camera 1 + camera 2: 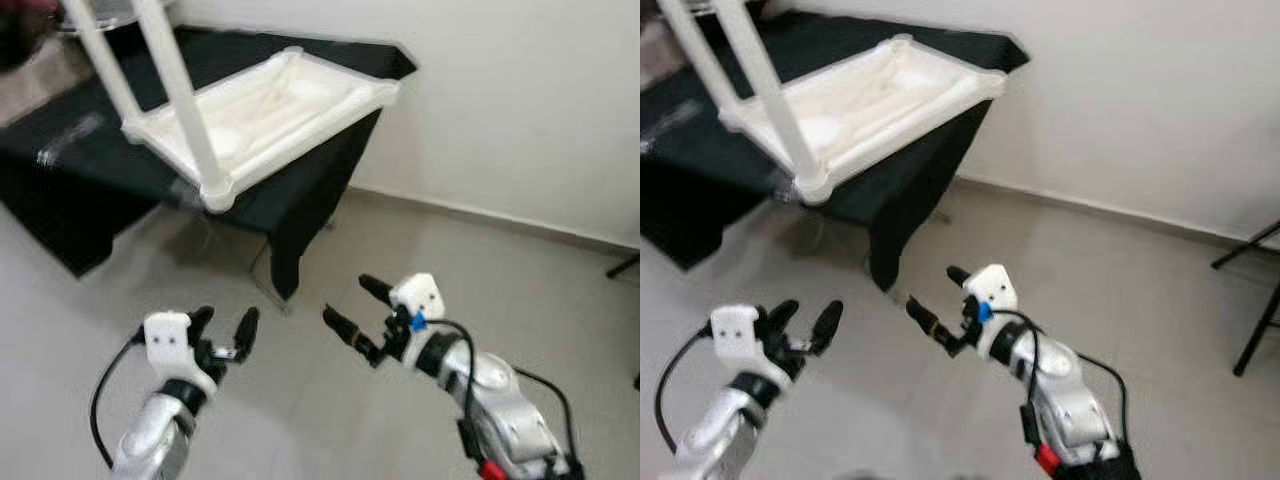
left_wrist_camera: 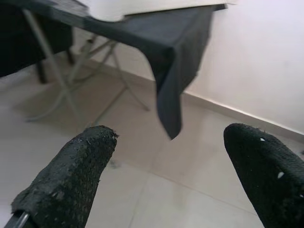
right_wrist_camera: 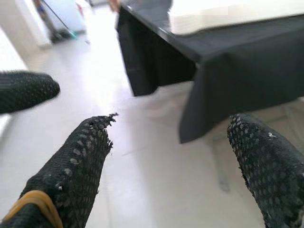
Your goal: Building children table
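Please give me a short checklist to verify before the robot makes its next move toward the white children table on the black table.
1. Left gripper open and holding nothing: ok.
2. Right gripper open and holding nothing: ok.
3. White children table lies upside down on the black-covered table, legs pointing up: ok.
4. Its near corner is close to the black table's edge: not ok, possibly unstable.
5. Both grippers are high over the floor, apart from the children table: not ok for grasping yet.
6. All legs fitted: no.

A black-draped folding table [image 1: 300, 200] stands on pale floor tiles [image 1: 520, 290] beside a white wall [image 1: 520, 100].
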You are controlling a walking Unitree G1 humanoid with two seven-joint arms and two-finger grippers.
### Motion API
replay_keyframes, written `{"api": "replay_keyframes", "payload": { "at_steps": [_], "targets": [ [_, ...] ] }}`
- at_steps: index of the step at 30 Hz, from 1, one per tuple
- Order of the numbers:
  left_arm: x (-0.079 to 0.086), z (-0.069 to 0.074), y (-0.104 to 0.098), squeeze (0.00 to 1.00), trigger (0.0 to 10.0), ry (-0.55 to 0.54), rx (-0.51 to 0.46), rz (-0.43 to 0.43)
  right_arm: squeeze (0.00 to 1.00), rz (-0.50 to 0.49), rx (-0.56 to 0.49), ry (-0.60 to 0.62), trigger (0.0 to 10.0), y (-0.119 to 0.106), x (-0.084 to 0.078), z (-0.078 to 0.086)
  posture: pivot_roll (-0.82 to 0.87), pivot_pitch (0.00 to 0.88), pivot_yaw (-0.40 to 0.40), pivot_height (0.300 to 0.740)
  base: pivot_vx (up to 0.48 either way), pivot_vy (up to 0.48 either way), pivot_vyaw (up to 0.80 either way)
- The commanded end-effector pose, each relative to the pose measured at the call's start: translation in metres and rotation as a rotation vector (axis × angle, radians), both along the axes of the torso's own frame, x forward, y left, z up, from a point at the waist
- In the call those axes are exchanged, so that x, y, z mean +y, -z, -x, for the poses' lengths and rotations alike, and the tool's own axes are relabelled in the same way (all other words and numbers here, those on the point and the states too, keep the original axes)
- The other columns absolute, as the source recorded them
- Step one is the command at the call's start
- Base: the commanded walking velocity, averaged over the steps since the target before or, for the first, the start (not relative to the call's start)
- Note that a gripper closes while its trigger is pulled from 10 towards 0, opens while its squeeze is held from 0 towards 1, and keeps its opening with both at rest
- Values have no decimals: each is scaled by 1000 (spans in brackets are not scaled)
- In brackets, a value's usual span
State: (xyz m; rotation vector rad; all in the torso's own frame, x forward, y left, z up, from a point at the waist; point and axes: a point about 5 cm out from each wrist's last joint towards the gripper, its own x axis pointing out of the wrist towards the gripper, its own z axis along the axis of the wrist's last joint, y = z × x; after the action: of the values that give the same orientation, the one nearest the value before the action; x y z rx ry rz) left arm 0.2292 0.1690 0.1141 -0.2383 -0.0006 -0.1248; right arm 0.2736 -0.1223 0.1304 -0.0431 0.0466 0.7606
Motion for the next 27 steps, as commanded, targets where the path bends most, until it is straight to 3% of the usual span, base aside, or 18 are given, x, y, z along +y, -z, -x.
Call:
{"api": "replay_keyframes", "payload": {
  "at_steps": [1,12,14,22,27],
  "targets": [
    [1,2,3,0,10000,-2,9,1,0,-1,14,-3,10000,4,1,2,-12,165,24,740,0,0,781],
    [-3,1,1,0,10000,47,-22,-21,0,-40,2,29,10000,1,1,-1,-16,154,32,740,399,0,213],
    [-3,1,1,0,10000,48,-23,-22,0,-37,26,31,10000,4,-1,-2,-16,154,32,740,480,0,438],
    [-3,1,0,0,10000,47,-30,-25,0,-10,-36,5,10000,-1,3,0,-11,157,30,740,480,0,670],
    [-2,1,-1,0,10000,47,-30,-24,0,-21,-36,23,10000,-2,1,-1,-13,159,33,740,480,0,0]
  ]
}}
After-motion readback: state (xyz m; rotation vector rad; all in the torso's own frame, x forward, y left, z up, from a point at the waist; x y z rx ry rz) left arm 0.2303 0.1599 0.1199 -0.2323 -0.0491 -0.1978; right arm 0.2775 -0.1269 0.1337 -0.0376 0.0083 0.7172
